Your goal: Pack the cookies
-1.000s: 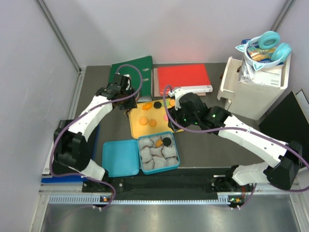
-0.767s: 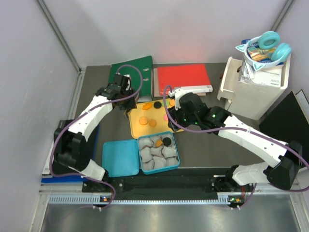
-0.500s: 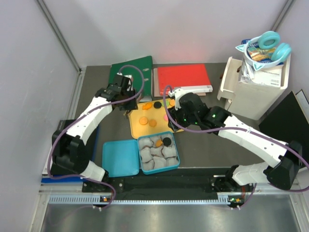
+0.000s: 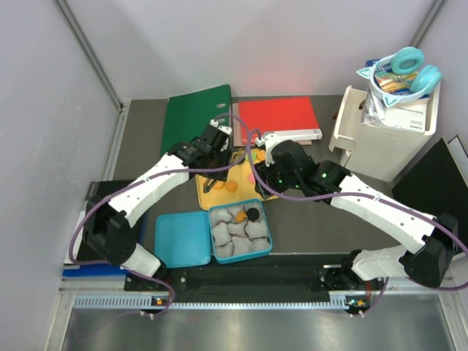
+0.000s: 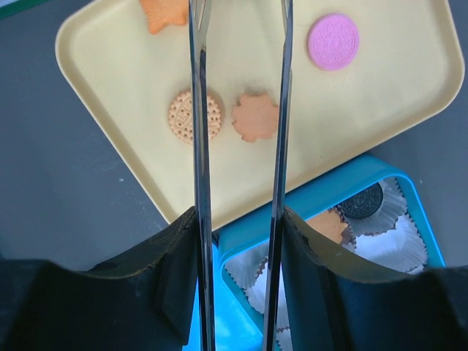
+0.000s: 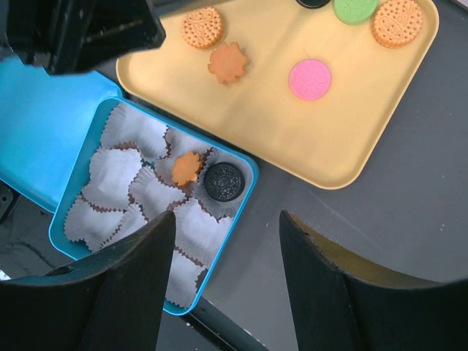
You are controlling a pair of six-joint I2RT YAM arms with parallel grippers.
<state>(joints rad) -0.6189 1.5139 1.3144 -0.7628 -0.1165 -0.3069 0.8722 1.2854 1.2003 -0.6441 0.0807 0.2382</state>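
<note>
Counter (image 4: pixel 307 227): dark grey; green binder (image 4: pixel 194 117) and red binder (image 4: pixel 278 115) along the far side.
Tray (image 6: pixel 351 146): yellow, mid-counter, just far of the blue tin (image 5: pixel 322 191); tin lid (image 4: pixel 181 240) lies to the tin's left.
Cookies (image 6: pixel 309 79): I see most on the tray, in orange, pink, green and black. Two more, one orange and one black, sit in the tin among white paper cups (image 6: pixel 110 172).
Left pincer (image 5: pixel 240 22): open and empty, above the tray; an orange flower-shaped cookie lies below the gap.
Right pincer (image 6: pixel 227 219): open and empty, above the tin and the tray's near edge.
</note>
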